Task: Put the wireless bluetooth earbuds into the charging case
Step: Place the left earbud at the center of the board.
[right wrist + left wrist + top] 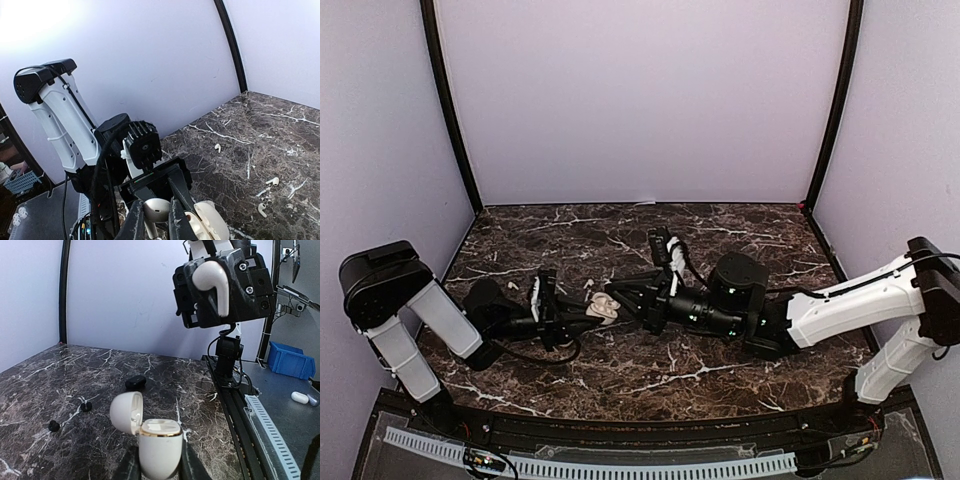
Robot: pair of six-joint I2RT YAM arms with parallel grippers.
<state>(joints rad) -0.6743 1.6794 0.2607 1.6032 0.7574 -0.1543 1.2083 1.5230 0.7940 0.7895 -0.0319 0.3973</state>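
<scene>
Your left gripper (159, 467) clamps the open charging case (158, 440) | right gripper (152, 222) pinches a white earbud (157, 210) ahead of the left gripper | risk: tilted stem misses the case, you drop it.

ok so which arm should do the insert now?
Right. The right gripper is shut on a white earbud and hangs close by the open charging case. The left gripper is shut on that case, so it can only steady it.
</scene>
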